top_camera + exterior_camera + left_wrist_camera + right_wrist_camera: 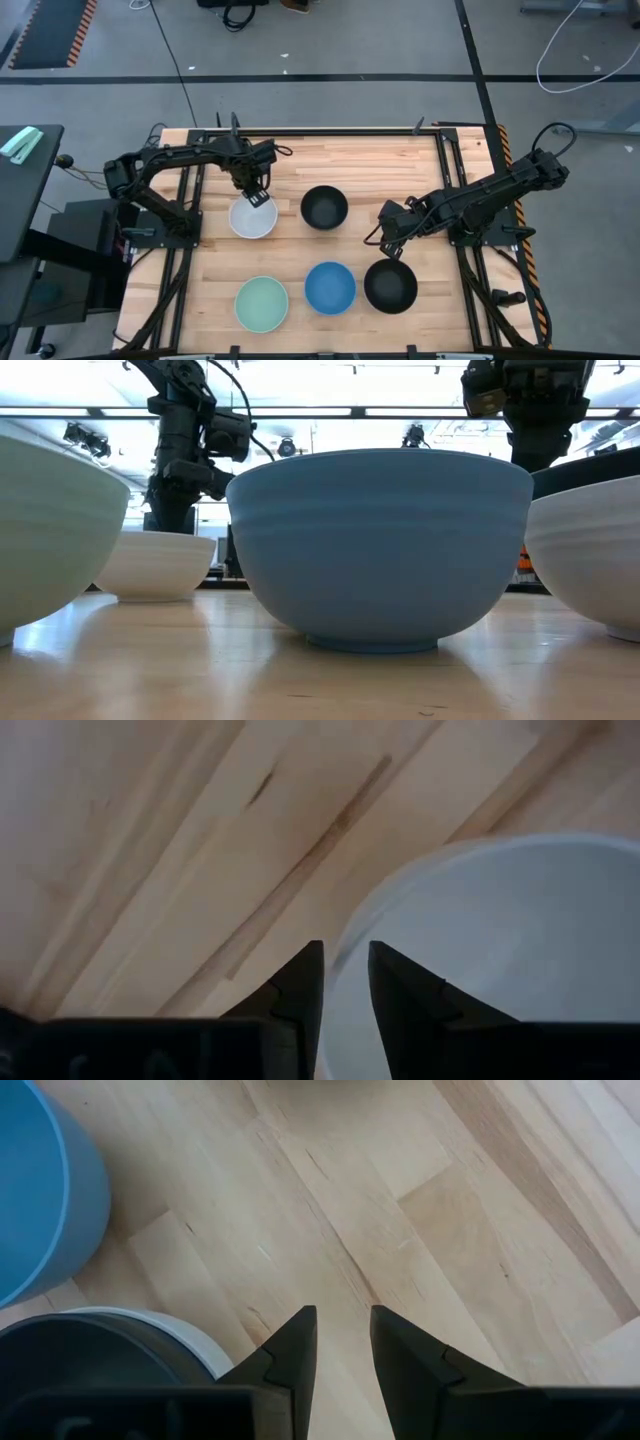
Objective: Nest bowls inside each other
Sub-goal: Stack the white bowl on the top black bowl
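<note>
1. We see a white bowl (pixel 252 218) and a black bowl (pixel 324 207).
2. We see a pale mint green bowl (pixel 261 303) and a blue bowl (pixel 330 287).
3. Another bowl (pixel 390 286) is black inside and white outside.
4. The table (pixel 330 160) is light wood with darker grain lines.
5. Both arms are dark.

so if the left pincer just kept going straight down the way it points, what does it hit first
Probably the rim of the white bowl: the left pincer hangs with its fingers either side of that edge. How far above it sits is unclear.
</note>
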